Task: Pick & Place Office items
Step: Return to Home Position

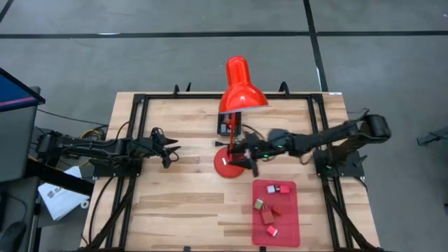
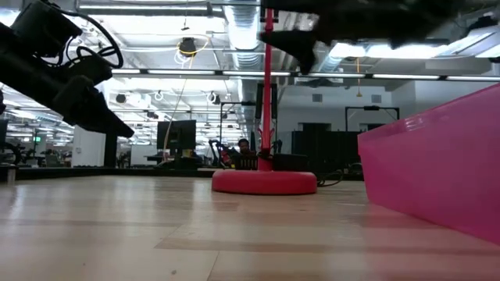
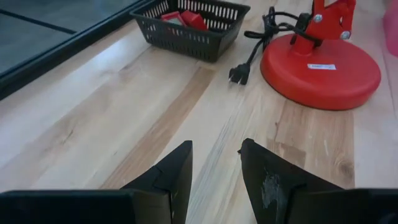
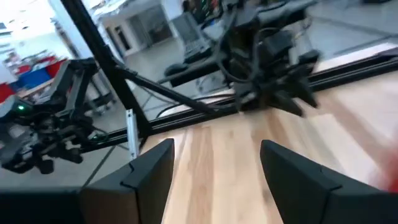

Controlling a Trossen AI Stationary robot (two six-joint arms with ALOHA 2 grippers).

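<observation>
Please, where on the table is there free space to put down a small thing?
Widest bare patch: table wood between the left gripper and the red tray. Also bare: the corner between the black basket and the left arm. Crowded: the middle, where lamp base, cord, basket and the right gripper meet.

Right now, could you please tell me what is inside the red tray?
About six small pieces lie in the red tray: a green one, a whitish one, the rest red or pink. From the low view its wall hides them all.
</observation>
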